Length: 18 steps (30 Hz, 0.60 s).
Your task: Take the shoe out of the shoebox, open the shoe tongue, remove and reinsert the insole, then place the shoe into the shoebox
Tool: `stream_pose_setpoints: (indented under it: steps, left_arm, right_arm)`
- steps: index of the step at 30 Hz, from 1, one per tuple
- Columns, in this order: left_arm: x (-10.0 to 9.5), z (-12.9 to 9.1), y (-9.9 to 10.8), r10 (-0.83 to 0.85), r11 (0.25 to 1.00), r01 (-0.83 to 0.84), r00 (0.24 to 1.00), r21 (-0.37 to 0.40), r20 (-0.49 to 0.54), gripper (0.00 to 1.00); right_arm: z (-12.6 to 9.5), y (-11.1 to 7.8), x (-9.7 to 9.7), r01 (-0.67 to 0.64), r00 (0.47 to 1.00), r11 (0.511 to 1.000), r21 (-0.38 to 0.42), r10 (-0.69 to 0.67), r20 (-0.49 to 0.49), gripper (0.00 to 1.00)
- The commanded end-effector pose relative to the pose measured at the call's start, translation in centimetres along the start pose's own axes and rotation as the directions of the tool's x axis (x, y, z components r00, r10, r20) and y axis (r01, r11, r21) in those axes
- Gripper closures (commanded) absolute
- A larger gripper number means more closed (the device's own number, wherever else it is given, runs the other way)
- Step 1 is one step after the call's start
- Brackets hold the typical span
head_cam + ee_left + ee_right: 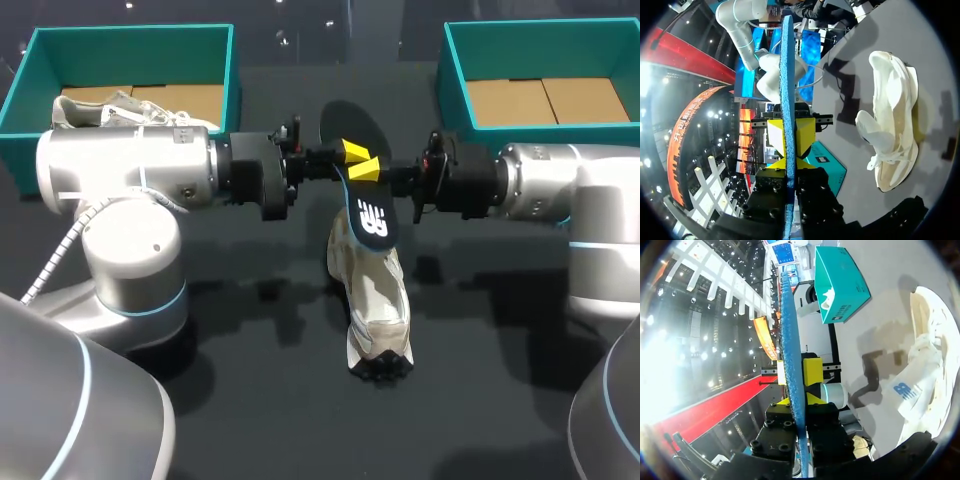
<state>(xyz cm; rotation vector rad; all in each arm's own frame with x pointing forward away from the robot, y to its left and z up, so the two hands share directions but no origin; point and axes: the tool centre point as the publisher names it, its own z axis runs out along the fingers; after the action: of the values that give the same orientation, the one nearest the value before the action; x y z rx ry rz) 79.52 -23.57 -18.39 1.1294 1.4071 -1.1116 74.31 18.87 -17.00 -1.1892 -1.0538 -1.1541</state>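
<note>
Both pincers are clenching the insole (366, 205): the left gripper (351, 152) and the right gripper (367, 171) are meeting at mid-table, and each is pinching the sheet through its thickness near mid-length. The wrist views are showing it edge-on between the yellow tips. The insole is hanging above the table, with its logo end showing over the front of the shoe (378, 310) in the head view. Whether that end is touching the shoe cannot be told. The shoe is lying on the bare table between the arms, outside both boxes. The left shoebox (30, 75) is holding a second shoe (115, 110), and the right shoebox (455, 70) is showing only its cardboard floor. Judged from its thin edge, the insole is probably light, soft foam with a textured face. It should be gripping well under the pads but sagging at the free ends. For reinsertion, a hold nearer the trailing end is advisable, so that the leading end is free to enter. The shoe looks light, with a soft upper, so it may slide or fold when pushed. The firmer heel collar is the better place to brace it.
</note>
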Motion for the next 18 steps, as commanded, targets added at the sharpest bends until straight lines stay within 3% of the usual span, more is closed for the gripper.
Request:
stream_pose_setpoints:
  steps: [1,4,5,6,7,13,18]
  left_arm:
    - [0.1,0.4,-0.1,0.003,1.000,-0.003,1.000,0.000,0.000,1.00]
    - [0.1,0.3,-0.1,0.005,1.000,-0.005,1.000,0.002,0.000,1.00]
    - [0.1,0.2,-0.2,0.004,1.000,-0.004,1.000,0.002,0.000,1.00]
    - [0.1,0.1,-0.2,0.003,1.000,-0.003,1.000,0.003,0.000,1.00]
    - [0.1,-0.1,-0.2,0.002,1.000,-0.002,1.000,0.003,0.001,1.00]
    - [-0.2,-2.2,-0.7,0.014,1.000,-0.014,1.000,0.009,-0.001,1.00]
    - [-0.7,-4.4,-1.9,0.017,0.999,-0.017,1.000,0.027,-0.005,1.00]
  right_arm:
    - [0.2,-0.1,-0.2,0.001,1.000,1.000,0.000,-0.001,-0.001,1.00]
    - [0.1,-0.2,-0.3,0.003,1.000,1.000,-0.005,-0.003,-0.006,1.00]
    - [0.0,-0.2,-0.3,0.006,1.000,1.000,-0.008,-0.006,-0.011,0.76]
    - [-0.1,-0.2,-0.3,0.009,1.000,1.000,-0.011,-0.009,-0.014,0.22]
    - [-0.2,-0.2,-0.3,0.017,1.000,1.000,-0.015,-0.018,-0.017,0.00]
    - [-2.0,-1.0,0.2,0.131,0.991,0.991,0.031,-0.131,-0.004,0.00]
    - [-5.1,-1.7,0.6,0.261,0.965,0.963,0.065,-0.262,0.014,0.00]
